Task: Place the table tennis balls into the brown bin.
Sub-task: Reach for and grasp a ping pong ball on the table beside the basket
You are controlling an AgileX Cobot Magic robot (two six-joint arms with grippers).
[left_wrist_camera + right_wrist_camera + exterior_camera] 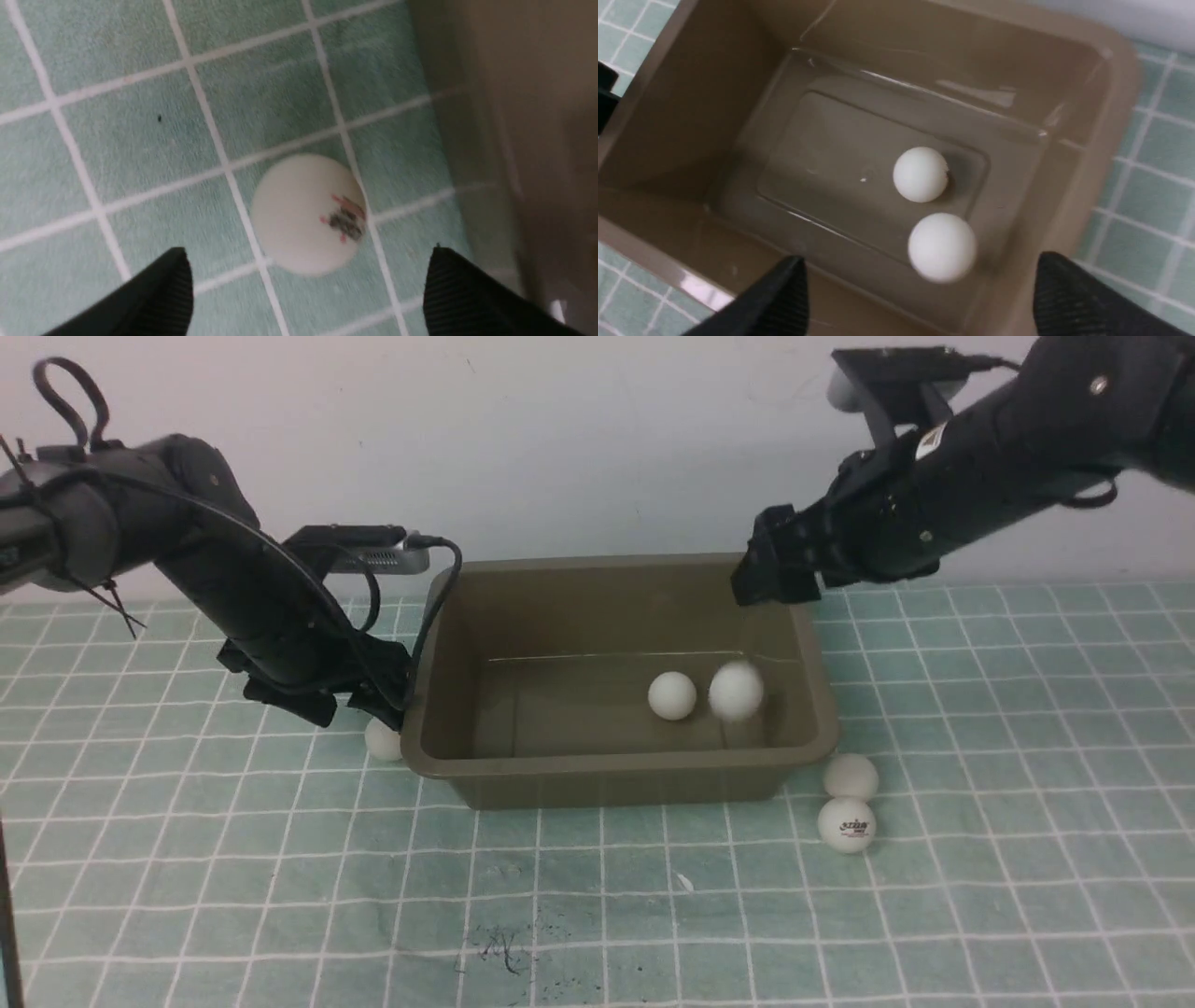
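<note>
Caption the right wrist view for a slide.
Open right gripper over the brown bin; two table tennis balls inside, the blurred ball nearer the camera.

The brown bin (607, 779) holds 2 white balls (672, 696); 3 more balls (847, 825) lie outside.

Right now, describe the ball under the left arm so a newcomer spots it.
Find the brown bin. One ball lies on the cloth beside its near-left corner, below the left gripper. It's the only ball on that side.
</note>
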